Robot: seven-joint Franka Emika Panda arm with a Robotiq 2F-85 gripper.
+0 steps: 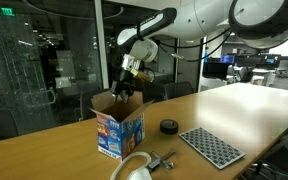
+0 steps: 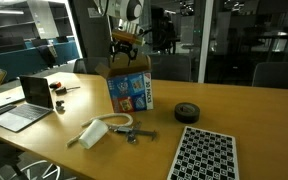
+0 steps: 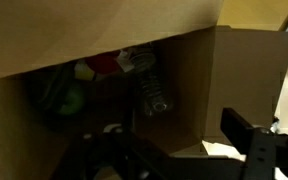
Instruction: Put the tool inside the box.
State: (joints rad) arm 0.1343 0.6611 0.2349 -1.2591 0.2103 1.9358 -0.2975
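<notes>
The end effector hovers spread and empty above the box near mid-frame, and the tool seemingly lies inside already.

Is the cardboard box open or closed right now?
Open. The box has its top flaps standing upright in both exterior views; the wrist view looks inside.
</notes>
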